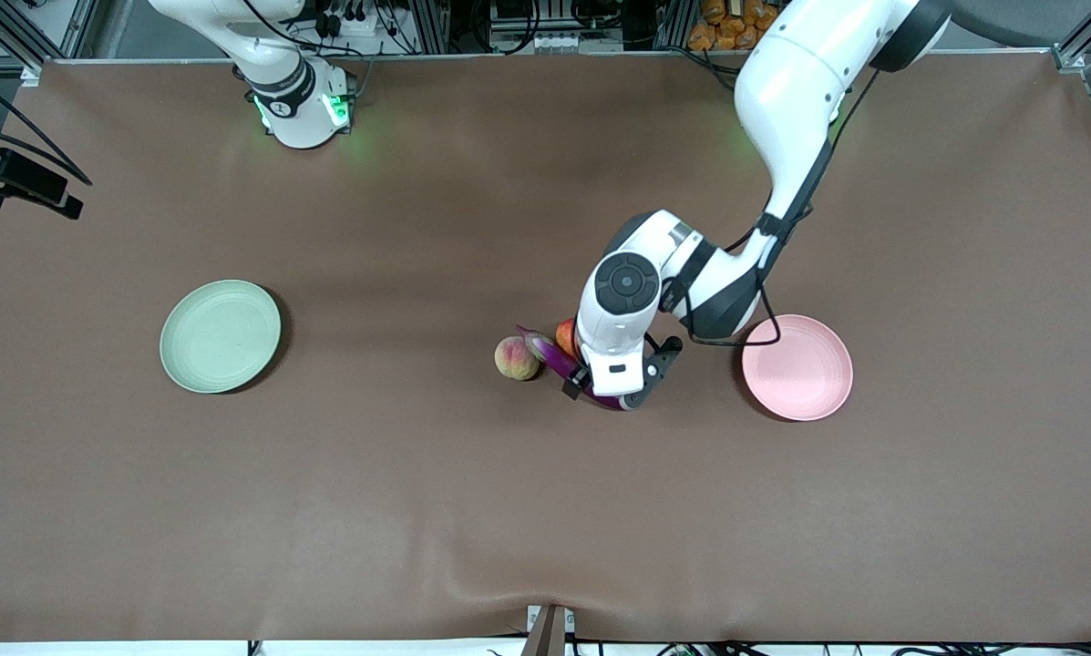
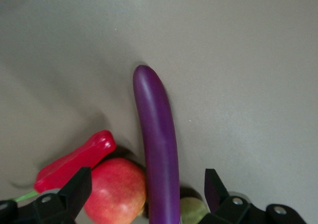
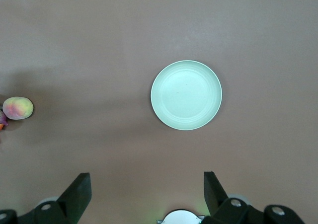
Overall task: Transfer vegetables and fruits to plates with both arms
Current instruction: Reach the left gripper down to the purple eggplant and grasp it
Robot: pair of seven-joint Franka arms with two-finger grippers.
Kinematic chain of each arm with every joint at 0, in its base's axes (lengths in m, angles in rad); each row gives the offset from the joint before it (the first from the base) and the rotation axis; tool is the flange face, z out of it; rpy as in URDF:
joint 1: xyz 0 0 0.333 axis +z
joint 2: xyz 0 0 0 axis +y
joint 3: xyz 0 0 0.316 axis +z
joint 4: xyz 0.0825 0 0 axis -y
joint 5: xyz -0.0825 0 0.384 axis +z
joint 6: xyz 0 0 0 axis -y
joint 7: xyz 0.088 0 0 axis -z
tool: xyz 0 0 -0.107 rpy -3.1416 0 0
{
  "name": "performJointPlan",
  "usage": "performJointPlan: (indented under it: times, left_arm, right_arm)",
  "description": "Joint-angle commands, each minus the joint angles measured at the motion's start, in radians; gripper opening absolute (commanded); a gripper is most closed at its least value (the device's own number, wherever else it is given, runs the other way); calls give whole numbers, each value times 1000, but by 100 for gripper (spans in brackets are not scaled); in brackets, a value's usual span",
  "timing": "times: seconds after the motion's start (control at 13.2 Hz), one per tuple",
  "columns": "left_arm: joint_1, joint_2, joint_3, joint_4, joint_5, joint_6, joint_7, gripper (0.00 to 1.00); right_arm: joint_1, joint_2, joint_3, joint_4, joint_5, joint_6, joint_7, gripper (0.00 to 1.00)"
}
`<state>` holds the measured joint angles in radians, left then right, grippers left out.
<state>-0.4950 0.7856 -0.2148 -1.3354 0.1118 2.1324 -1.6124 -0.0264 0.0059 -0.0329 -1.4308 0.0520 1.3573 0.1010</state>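
The purple eggplant [image 1: 545, 353] lies mid-table between the peach [image 1: 516, 357] and the red fruit [image 1: 565, 335]. My left gripper [image 1: 604, 394] is low over the eggplant's end nearer the front camera. In the left wrist view the left gripper [image 2: 147, 183] is open, with the eggplant [image 2: 156, 144] running between the jaws. The red fruit [image 2: 117, 190], the red chili [image 2: 74, 160] and the peach [image 2: 193, 211] crowd beside it. The chili is hidden in the front view. My right gripper [image 3: 146, 184] is open and empty, high over the green plate [image 3: 186, 95].
The green plate [image 1: 221, 335] lies toward the right arm's end of the brown table, and the pink plate [image 1: 797, 366] lies toward the left arm's end, close beside the left arm's wrist. Both plates hold nothing. The peach [image 3: 18, 108] shows at the right wrist view's edge.
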Motion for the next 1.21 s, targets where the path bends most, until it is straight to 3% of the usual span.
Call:
performJointPlan:
  times: [0.0, 0.91, 1.06, 1.13]
  left_arm:
    - [-11, 53, 6, 39, 19, 46, -20, 100]
    - [-19, 141, 5, 39, 14, 144, -40, 99]
    - [-17, 147, 5, 39, 14, 144, -43, 67]
    - [-17, 149, 5, 38, 12, 144, -49, 42]
  right_arm:
    - [-18, -3, 11, 3, 3, -9, -4, 100]
    - [-18, -3, 11, 3, 3, -12, -4, 100]
    - [-18, -3, 11, 3, 3, -12, -4, 100]
    - [-18, -3, 11, 3, 3, -12, -4, 100]
